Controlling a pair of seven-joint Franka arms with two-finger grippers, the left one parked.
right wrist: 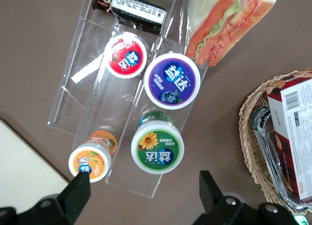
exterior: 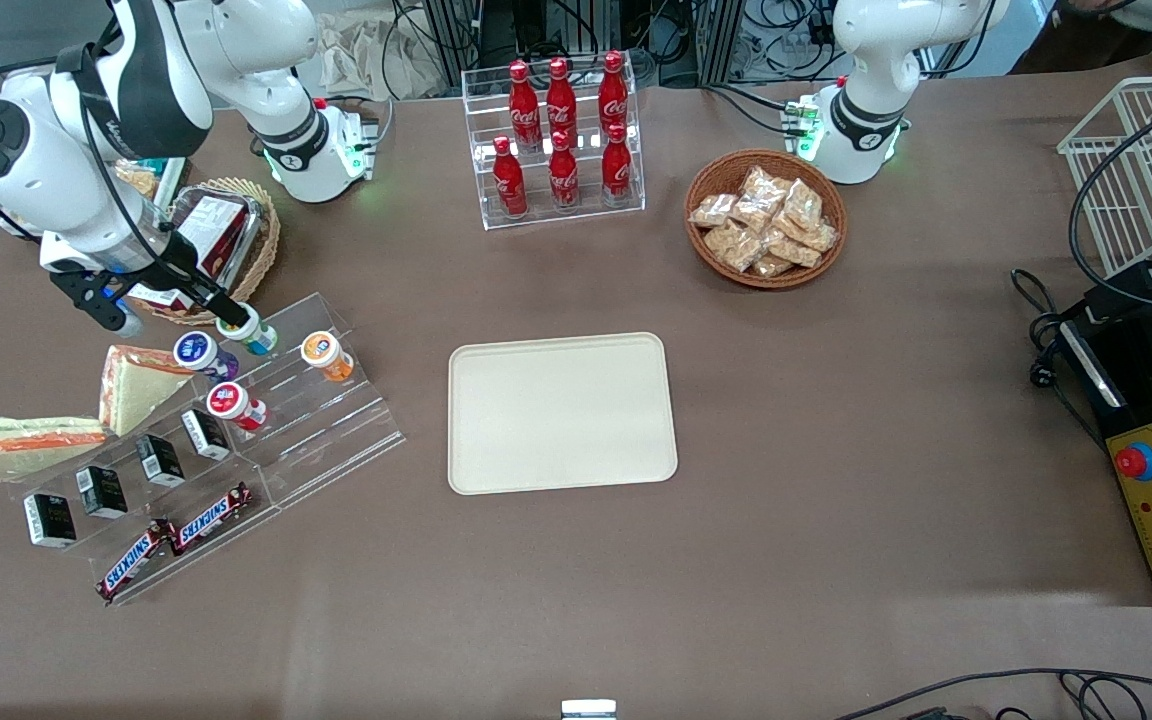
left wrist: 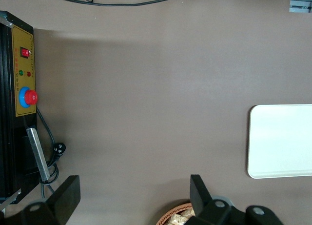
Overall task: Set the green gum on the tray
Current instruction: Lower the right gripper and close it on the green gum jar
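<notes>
On the top step of the clear stepped rack (exterior: 266, 420) stands the green gum (right wrist: 157, 147), beside the purple-lidded bottle (right wrist: 172, 81). My gripper (right wrist: 144, 193) hovers just above it, fingers spread, touching nothing. The tray (exterior: 561, 412) lies well apart, mid-table.

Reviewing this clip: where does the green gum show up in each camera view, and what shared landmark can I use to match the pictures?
Front view: the green gum stands on the clear stepped rack, directly under the gripper.
Right wrist view: green gum seen lid-up, beside the orange-lidded bottle, between the open fingers.
Left wrist view: not in it.
Shared landmark: the tray, an edge of which shows in every view.
</notes>
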